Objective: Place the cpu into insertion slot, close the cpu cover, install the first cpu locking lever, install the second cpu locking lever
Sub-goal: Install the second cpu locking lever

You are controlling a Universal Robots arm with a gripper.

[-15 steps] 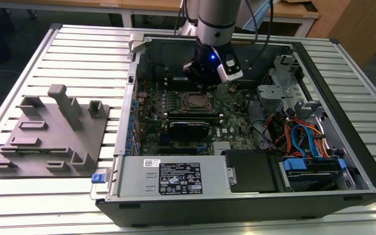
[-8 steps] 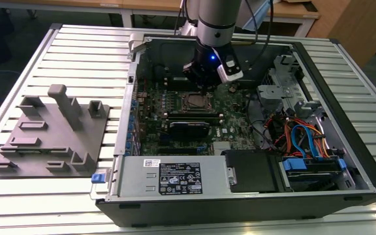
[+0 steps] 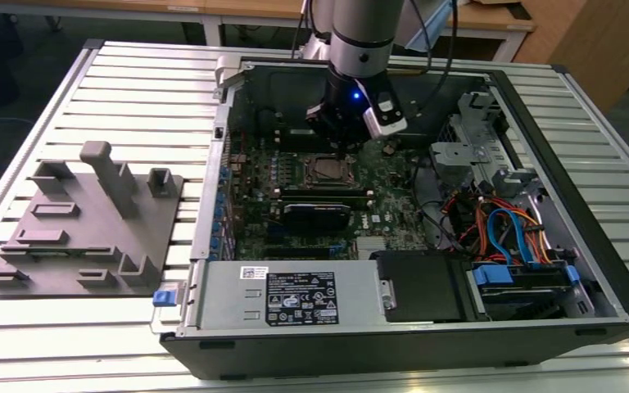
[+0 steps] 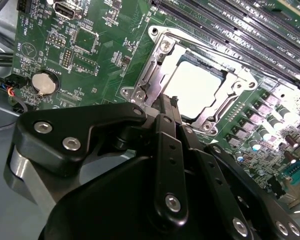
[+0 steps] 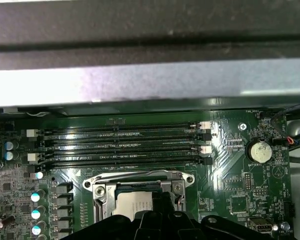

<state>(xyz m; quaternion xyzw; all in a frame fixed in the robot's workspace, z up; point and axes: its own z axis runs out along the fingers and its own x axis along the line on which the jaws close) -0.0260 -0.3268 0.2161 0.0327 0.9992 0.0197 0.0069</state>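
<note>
Pincer (image 4: 165, 107) at cpu cover (image 4: 155, 75) edge, cpu (image 4: 195, 82) seated.

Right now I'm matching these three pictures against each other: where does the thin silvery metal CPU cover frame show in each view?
Exterior view: the thin silvery metal cpu cover lies on the green board, just below the gripper.
Second wrist view: the frame rings the bright chip, past the gripper's black links.
First wrist view: the frame sits below the long black memory slots.
Shared landmark of both wrist views: the round silver coin battery.
</note>
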